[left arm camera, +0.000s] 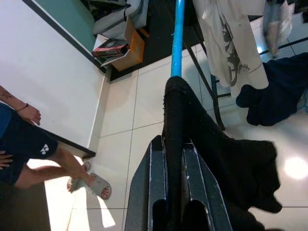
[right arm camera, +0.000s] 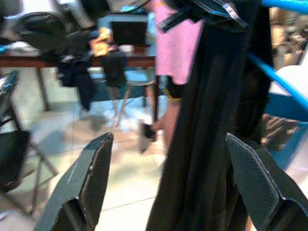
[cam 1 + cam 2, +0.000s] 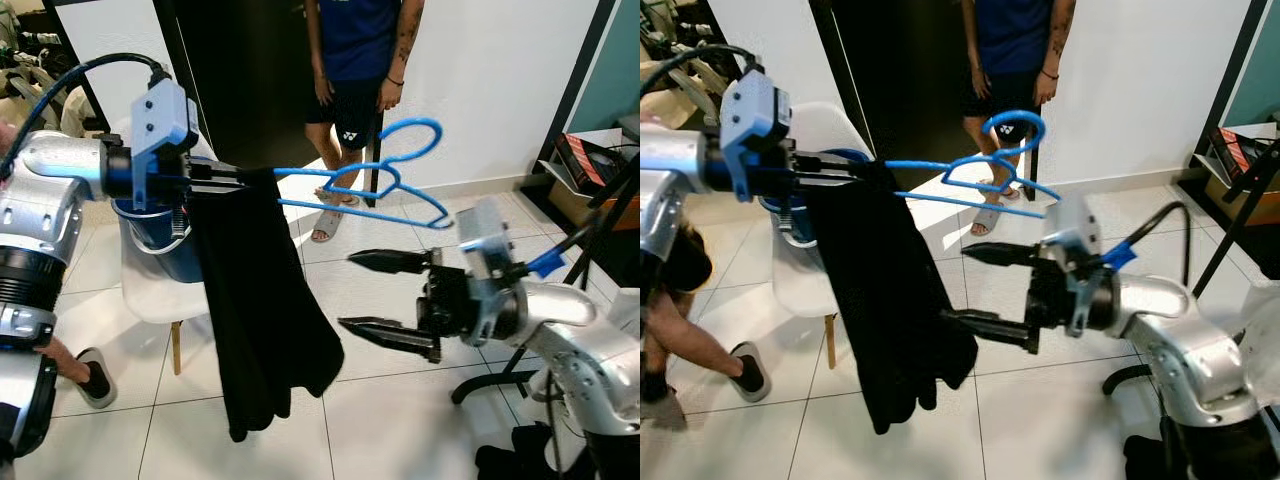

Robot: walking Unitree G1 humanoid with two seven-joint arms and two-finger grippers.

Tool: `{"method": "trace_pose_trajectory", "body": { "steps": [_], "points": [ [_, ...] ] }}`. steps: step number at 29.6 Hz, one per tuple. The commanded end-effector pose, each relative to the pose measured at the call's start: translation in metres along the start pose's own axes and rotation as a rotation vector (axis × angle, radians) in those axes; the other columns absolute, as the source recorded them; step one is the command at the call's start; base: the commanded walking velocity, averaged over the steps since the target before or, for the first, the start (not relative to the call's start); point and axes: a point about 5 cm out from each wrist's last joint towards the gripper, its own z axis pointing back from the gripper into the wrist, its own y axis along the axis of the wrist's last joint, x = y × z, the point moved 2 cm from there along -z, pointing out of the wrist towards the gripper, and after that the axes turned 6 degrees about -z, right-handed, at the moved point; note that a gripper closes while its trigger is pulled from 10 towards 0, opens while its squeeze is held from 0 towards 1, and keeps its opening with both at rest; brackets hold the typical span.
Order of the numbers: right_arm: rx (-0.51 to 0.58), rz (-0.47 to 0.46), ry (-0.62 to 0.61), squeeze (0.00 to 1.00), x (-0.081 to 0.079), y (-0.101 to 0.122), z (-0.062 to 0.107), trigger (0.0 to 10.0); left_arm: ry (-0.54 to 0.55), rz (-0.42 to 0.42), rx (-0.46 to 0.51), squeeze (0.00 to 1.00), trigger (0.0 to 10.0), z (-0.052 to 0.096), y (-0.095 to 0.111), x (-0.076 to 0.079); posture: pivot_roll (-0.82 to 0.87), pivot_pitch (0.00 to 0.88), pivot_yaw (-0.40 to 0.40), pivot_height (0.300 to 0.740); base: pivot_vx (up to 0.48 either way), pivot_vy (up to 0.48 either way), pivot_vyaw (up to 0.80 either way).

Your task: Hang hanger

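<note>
A blue plastic hanger (image 3: 375, 178) lies level in the air, one end pinched between the left gripper's (image 3: 232, 178) fingers, its hook past their tips. A black garment (image 3: 262, 310) (draped limp) hangs over the hanger, pinched with it between those fingers.

White chair (image 3: 150, 290): stands on the pale tiled floor (image 3: 400, 400), wooden leg visible below the seat.
Blue bucket (image 3: 160, 245): rests on the chair seat.
Person in dark blue shirt and shorts (image 3: 355, 60): stands by the white wall (image 3: 500, 80), wearing grey sandals (image 3: 325, 228).
Second person (image 3: 680, 320): crouched low beside the chair, black shoe (image 3: 750, 372) on the tiles.
Cardboard box (image 3: 580, 195): sits on the floor near the wall, a dark red item on top.
Black metal rack (image 3: 600, 220): angled legs beside the box.
Dark cloth heap (image 3: 520, 455): lies on the floor.
White printed shirt (image 1: 231, 38): hangs from the rack.
</note>
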Motion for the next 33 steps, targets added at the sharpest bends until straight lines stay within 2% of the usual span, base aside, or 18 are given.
{"method": "trace_pose_trajectory", "body": {
  "steps": [1, 5, 7, 11, 15, 20, 24, 33],
  "points": [
    [0.009, 0.024, -0.025, 0.0, 0.004, 0.001, -0.01, 10.0, 0.013, -0.026, 0.024, 0.0, 10.0, -0.003, 0.006, -0.005, -0.04, 0.0, 0.062, 0.74, 0.0, 0.0, 0.0],
    [0.022, 0.028, -0.045, 0.0, 0.007, 0.002, -0.014, 10.0, 0.014, -0.029, 0.027, 0.0, 10.0, -0.004, 0.007, -0.005, -0.04, 0.0, 0.062, 0.74, 0.0, 0.0, 0.0],
    [0.067, 0.028, -0.09, 0.0, 0.014, 0.006, -0.026, 10.0, 0.01, -0.036, 0.031, 0.0, 10.0, -0.007, 0.008, -0.005, -0.05, 0.0, 0.065, 0.74, 0.0, 0.0, 0.0],
    [0.119, 0.008, -0.115, 0.0, 0.015, 0.01, -0.047, 10.0, 0.002, -0.046, 0.041, 0.0, 10.0, -0.01, 0.01, -0.005, -0.05, 0.0, 0.067, 0.74, 0.0, 0.0, 0.0],
    [0.143, 0.0, -0.149, 0.0, 0.018, 0.011, -0.058, 10.0, -0.005, -0.052, 0.053, 0.0, 10.0, -0.012, 0.013, -0.004, -0.05, 0.0, 0.068, 0.74, 0.0, 0.0, 0.0],
    [0.159, -0.003, -0.179, 0.0, 0.022, 0.013, -0.062, 10.0, -0.01, -0.056, 0.06, 0.0, 10.0, -0.013, 0.015, -0.004, -0.04, 0.0, 0.066, 0.74, 0.0, 0.0, 0.0],
    [0.187, -0.003, -0.243, 0.0, 0.032, 0.018, -0.069, 10.0, -0.021, -0.067, 0.087, 0.0, 10.0, -0.016, 0.021, -0.003, -0.04, 0.0, 0.062, 0.74, 0.0, 0.0, 0.0],
    [0.181, 0.003, -0.245, 0.0, 0.031, 0.017, -0.078, 10.0, -0.024, -0.077, 0.097, 0.0, 10.0, -0.017, 0.025, -0.004, -0.04, 0.0, 0.064, 0.74, 0.0, 0.0, 0.0]
  ]
}}
